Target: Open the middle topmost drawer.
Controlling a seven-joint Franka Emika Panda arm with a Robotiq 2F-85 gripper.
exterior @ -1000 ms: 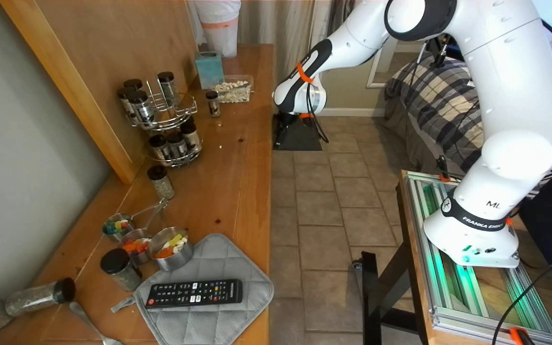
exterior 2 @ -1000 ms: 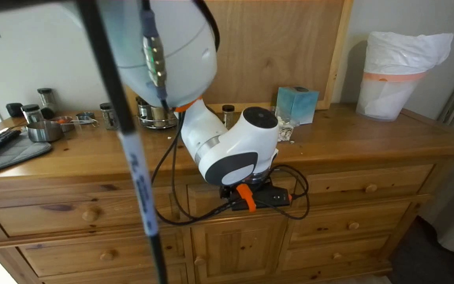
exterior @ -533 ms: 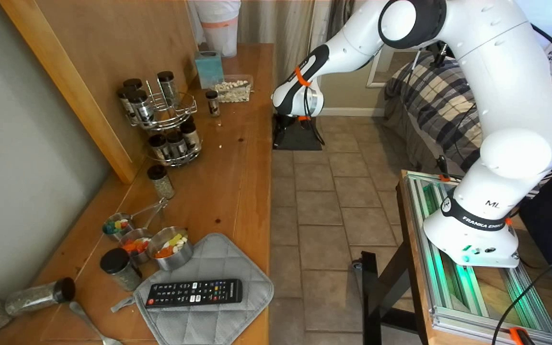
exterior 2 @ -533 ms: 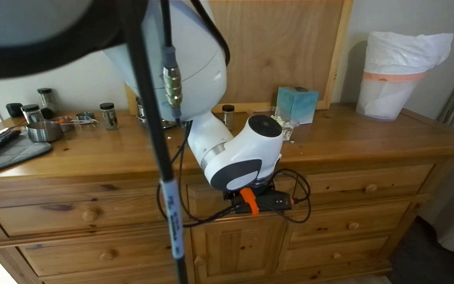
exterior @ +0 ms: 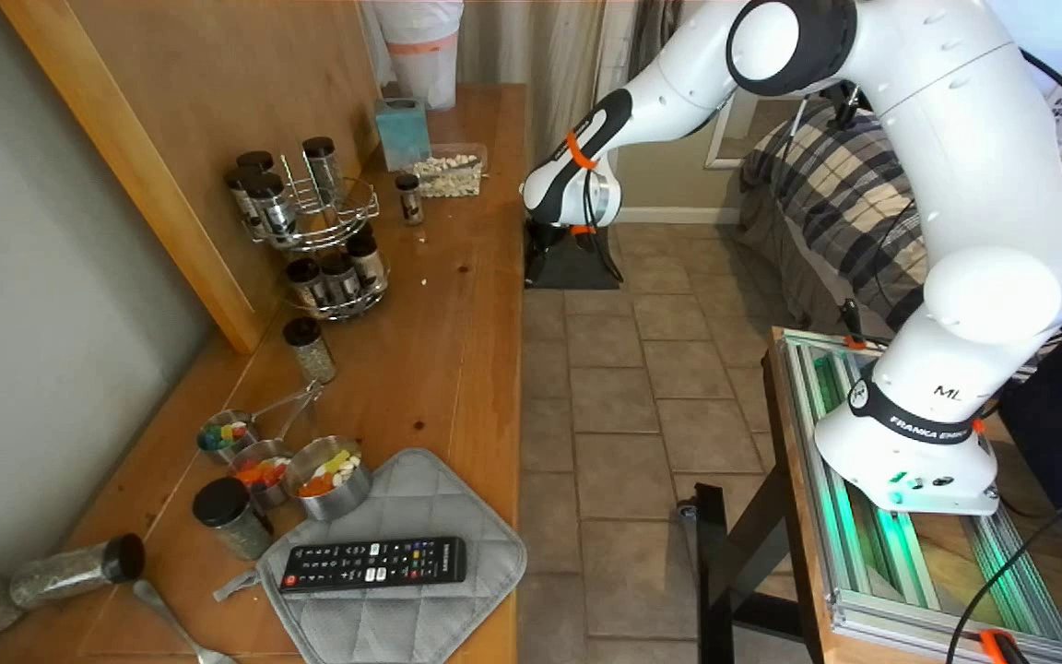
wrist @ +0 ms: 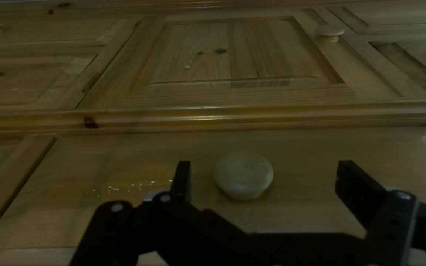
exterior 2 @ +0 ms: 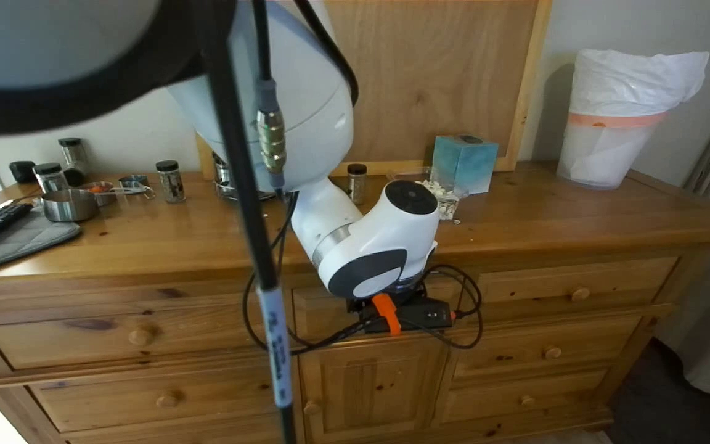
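Note:
The middle topmost drawer (wrist: 124, 162) is a flat light-brown wood front with a round pale knob (wrist: 243, 175) in the wrist view. It looks shut. My gripper (wrist: 264, 173) is open, with one dark finger on each side of the knob. The knob is nearer the left finger in that view, and I see no contact. In an exterior view the drawer front (exterior 2: 315, 311) is mostly hidden behind my black gripper body (exterior 2: 413, 313) and the cables. In an exterior view the arm's wrist (exterior: 577, 194) is beside the dresser's front edge, and the fingers cannot be made out.
A cabinet door (exterior 2: 373, 388) with a side knob is below the drawer. Other drawers (exterior 2: 577, 287) flank it. The wooden top (exterior: 439, 304) overhangs and carries a spice rack (exterior: 319, 240), a tissue box (exterior 2: 465, 163) and measuring cups (exterior: 328, 480). Loose cables (exterior 2: 472, 333) hang at the gripper.
Over the last second the arm's wrist has shifted slightly toward the dresser front and a little lower. In the last half second it has barely moved. The drawer front looks unmoved.

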